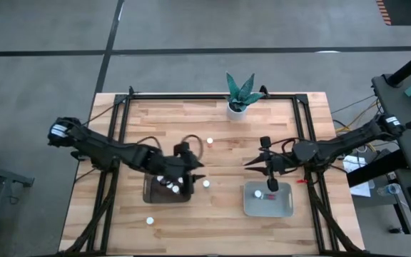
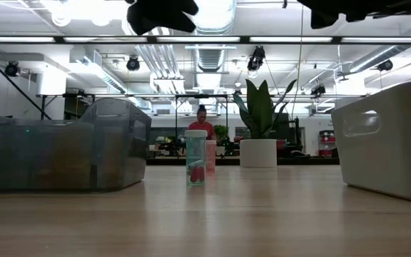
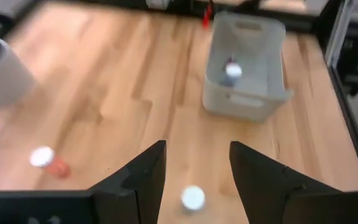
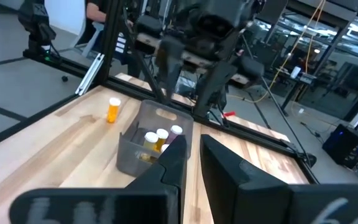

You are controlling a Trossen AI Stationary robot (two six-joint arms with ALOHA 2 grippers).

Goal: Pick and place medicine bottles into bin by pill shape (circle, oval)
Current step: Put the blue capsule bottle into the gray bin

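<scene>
Wooden table [image 1: 212, 153]: two bins [image 1: 268, 200], loose medicine bottles [image 1: 149, 220], potted plant [image 1: 238, 96].

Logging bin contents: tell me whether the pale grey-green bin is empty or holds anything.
Not empty. The pale grey-green bin holds one white-capped medicine bottle in the high view; the left wrist view also shows one bottle inside it.

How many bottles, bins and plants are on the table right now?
Bottles: 8 in view (4 in the dark bin, 1 in the pale bin, 3 loose)
Bins: 2 (dark bin, pale bin)
Plant: 1
Total: 11
</scene>
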